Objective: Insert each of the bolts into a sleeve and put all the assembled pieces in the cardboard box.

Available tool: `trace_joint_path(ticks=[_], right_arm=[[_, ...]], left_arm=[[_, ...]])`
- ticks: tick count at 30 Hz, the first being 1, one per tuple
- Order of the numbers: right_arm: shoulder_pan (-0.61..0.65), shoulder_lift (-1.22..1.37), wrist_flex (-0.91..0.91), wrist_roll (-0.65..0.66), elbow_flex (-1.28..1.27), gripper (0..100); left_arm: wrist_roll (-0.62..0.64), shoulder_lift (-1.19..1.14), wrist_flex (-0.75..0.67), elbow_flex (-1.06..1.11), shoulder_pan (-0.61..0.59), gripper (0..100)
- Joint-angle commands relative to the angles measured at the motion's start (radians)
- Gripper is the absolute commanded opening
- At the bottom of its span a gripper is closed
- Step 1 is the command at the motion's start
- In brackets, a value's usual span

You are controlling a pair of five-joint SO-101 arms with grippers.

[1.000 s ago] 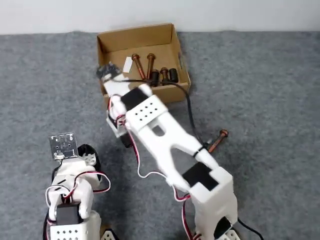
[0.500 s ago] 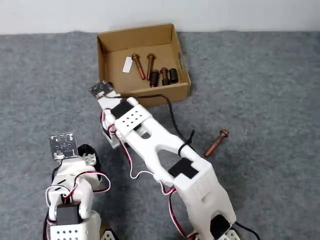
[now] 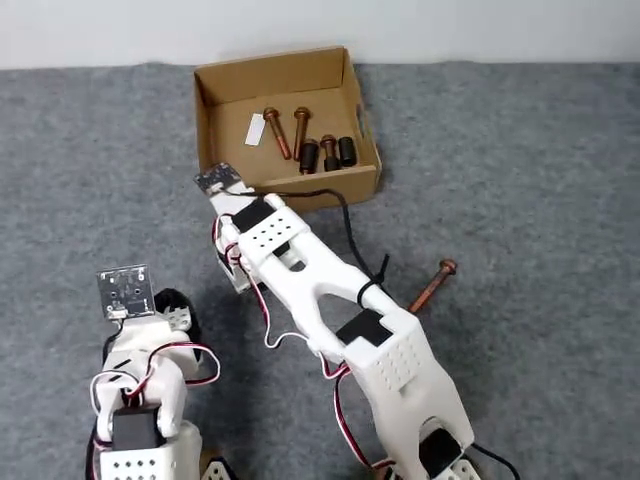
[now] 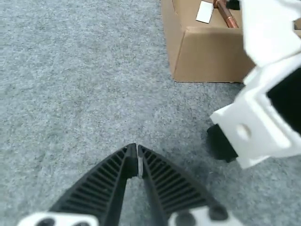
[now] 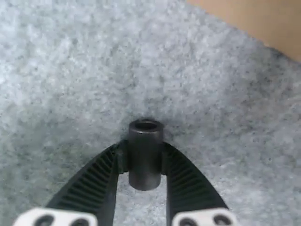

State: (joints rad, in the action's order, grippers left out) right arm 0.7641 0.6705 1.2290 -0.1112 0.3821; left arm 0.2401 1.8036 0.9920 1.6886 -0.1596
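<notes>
**Right arm down by the box, sleeve in its jaws**

Coming down by the box's near left corner over the last second, the white right arm (image 3: 330,290) is now hanging over the grey carpet (image 3: 520,180), just in front of the brown cardboard box (image 3: 270,65). Nothing else is shifting.

- The right gripper (image 5: 145,149) is clamping a short dark metal sleeve (image 5: 146,165) between its black ribbed fingers. The bore at one end of the sleeve is showing, with carpet under it. Whether it is touching the carpet I cannot tell.
- The left gripper (image 4: 136,151) is sitting low over the carpet, well apart from the box. Its fingertips are pressed together with nothing between them.
- One loose copper-coloured bolt (image 3: 432,283) is lying on the carpet beside the right arm, outside the box.
- Two bare copper bolts (image 3: 275,132) are lying in the box next to a small white paper tag (image 3: 256,129). Any print on the tag is too small to read.
- Three dark sleeves (image 3: 346,150) are sitting side by side toward the box's front wall. The middle one is showing a copper bolt head.
</notes>
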Motion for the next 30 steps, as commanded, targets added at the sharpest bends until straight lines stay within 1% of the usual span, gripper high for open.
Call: trace_joint_path(ticks=[1, 6, 11, 18, 21, 24, 27, 30], right_arm=[[-0.005, -0.154, 0.038, -0.005, 0.035, 0.8], [-0.022, -0.297, 0.170, -0.017, 0.035, 0.8], [-0.070, -0.455, 0.300, -0.107, 0.034, 0.8], [-0.186, -0.700, 0.487, -0.207, 0.029, 0.8], [-0.249, -0.808, 0.567, -0.233, 0.026, 0.8], [-0.329, -0.938, 0.565, -0.238, -0.031, 0.8], [-0.387, -1.073, 0.564, -0.238, -0.161, 0.8], [-0.446, -1.214, 0.564, -0.238, -0.305, 0.8]], left_arm=[[0.008, 0.000, 0.005, -0.004, -0.003, 1], [0.008, 0.000, 0.006, -0.004, -0.003, 1], [0.012, 0.002, -0.014, -0.004, -0.005, 1], [0.014, 0.003, -0.017, -0.005, 0.008, 1], [0.006, 0.006, -0.015, -0.016, 0.071, 1], [-0.008, 0.003, -0.020, -0.094, 0.140, 1], [-0.089, 0.000, -0.012, -0.180, 0.244, 1], [-0.100, -0.002, 0.009, -0.220, 0.299, 1]])
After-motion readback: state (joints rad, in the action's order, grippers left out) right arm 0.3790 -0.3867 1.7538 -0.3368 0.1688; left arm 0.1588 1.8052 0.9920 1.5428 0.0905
